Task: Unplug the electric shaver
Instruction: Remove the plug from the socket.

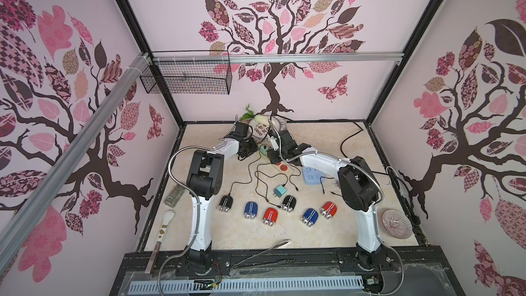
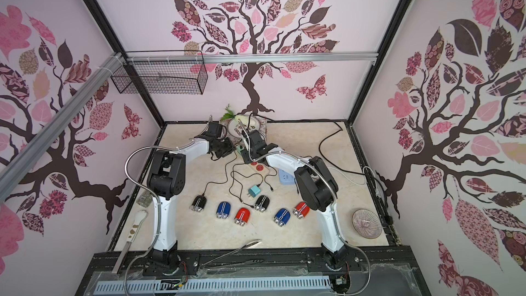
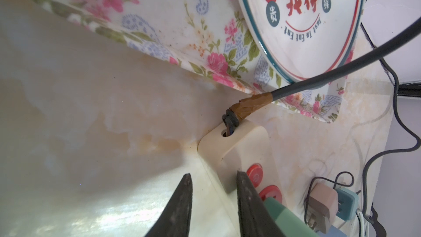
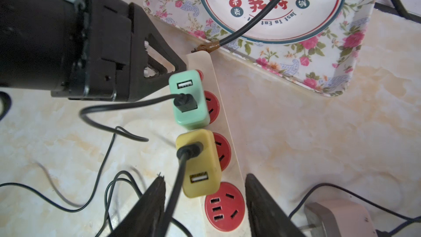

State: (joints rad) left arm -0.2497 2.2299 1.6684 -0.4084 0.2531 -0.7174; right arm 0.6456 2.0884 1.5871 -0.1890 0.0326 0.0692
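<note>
Evidently not unplugged yet: the yellow plastic charger (image 4: pixel 209 163) sits in the cream power strip (image 4: pixel 202 61), right gripper (image 4: pixel 204 176) spread astride it, left gripper (image 3: pixel 213 174) slightly parted, pinching nothing.

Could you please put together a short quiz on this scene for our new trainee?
1. Multiple choice: how many shavers lie on the table? A four, B six, C eight.
2. True or false: the yellow adapter is plugged into the strip.
3. What colour is the adapter nearest the left gripper?
Key: 1 B. 2 true. 3 green, the green adapter.
</note>
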